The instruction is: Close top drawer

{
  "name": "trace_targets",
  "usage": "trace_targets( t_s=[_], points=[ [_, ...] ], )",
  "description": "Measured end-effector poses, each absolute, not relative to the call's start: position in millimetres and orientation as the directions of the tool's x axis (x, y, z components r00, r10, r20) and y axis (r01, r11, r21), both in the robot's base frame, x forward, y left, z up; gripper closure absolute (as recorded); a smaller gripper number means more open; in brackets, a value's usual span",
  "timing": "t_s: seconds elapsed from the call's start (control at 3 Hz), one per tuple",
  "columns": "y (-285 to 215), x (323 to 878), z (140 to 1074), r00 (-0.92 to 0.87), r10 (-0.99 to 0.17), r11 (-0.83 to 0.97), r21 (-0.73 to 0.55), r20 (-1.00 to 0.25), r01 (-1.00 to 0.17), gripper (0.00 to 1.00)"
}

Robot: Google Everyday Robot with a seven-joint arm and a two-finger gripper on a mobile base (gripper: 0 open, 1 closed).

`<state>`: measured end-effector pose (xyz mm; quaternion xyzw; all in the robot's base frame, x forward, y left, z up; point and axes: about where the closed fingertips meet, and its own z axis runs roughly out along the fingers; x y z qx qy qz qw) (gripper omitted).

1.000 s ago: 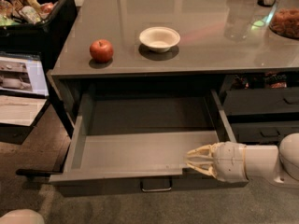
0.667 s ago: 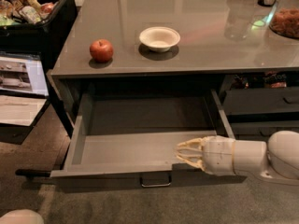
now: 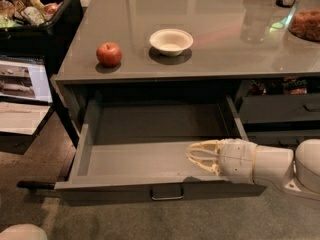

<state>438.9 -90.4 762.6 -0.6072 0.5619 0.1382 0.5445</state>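
**Grey metal drawer, stiff and heavy: push it on the front**

Grey sheet metal makes the top drawer (image 3: 135,160), which stands pulled far out from under the bench (image 3: 235,54). My tool (image 3: 193,156) hangs over the right front part of the tray, just behind the front panel, and points to the left. I cannot tell whether it is open or closed.

I judge the drawer to be rigid and rather heavy, because it is wide and deep. It will not bend under a push, and it is not fragile. No grasp seems necessary to me. The best place of contact is the middle of the flat front, near the small pull handle (image 3: 166,192). A push far to one side may turn the drawer on its rails and jam it. The painted face looks smooth, so I should press squarely. First my tool must come out of the tray.
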Motion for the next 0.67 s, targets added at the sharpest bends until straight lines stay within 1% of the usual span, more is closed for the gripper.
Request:
trace_targets(
  t_s=[0.67],
  points=[
    [-121.8,410.6,756.1,0.308,-0.622,0.113,-0.472,-0.720,-0.874,0.38]
  ],
)
